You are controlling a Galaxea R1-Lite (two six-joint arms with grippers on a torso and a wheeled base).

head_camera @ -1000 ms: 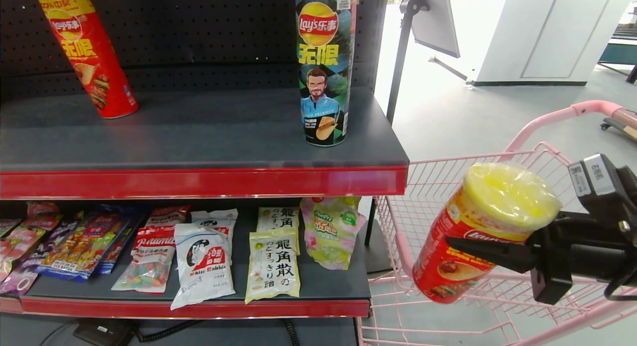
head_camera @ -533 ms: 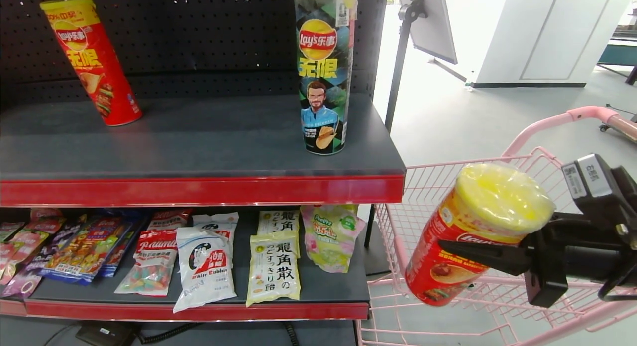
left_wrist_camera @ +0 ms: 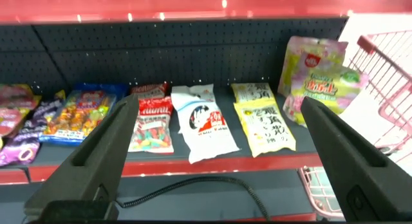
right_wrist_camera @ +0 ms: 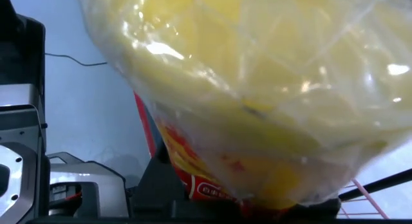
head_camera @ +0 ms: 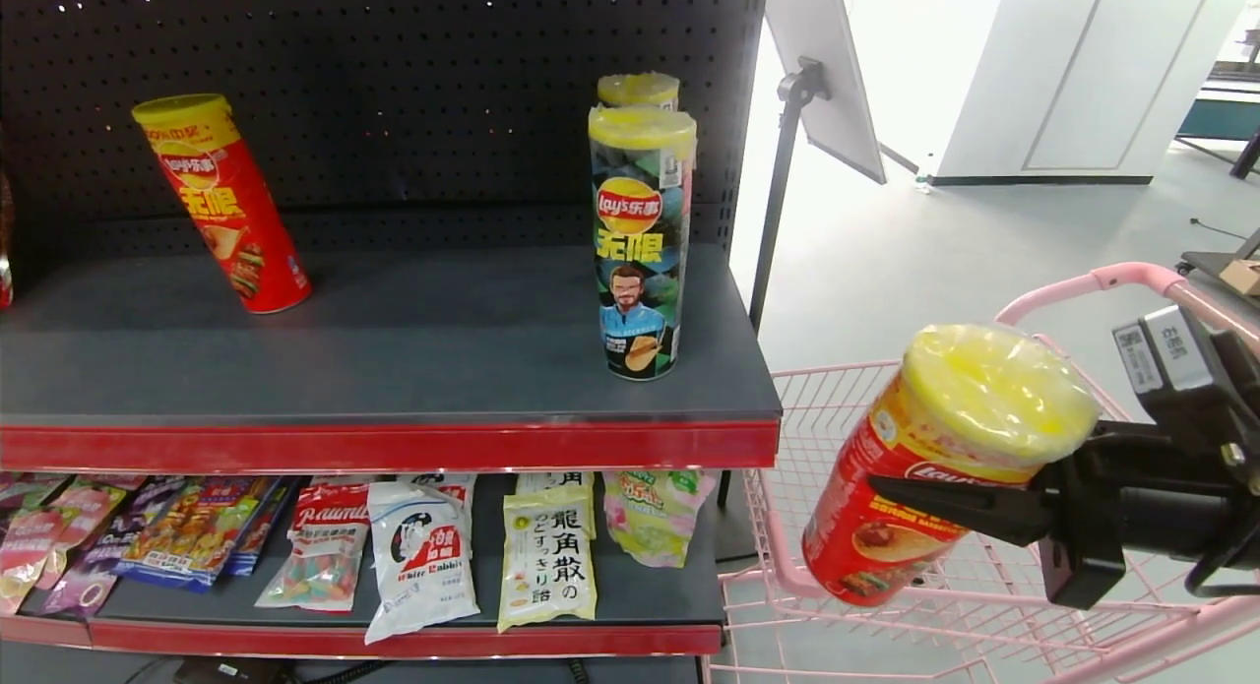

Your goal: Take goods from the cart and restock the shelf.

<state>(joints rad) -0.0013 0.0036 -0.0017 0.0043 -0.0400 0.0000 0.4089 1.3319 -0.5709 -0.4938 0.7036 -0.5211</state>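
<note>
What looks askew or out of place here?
The red chip can at the upper shelf's left rear leans left, while the dark can near the right edge stands upright. The right gripper holds a second red can, tilted, by the pink cart.

Can, cart right of shelf

Open stretch of upper shelf between red can and dark can.
</note>
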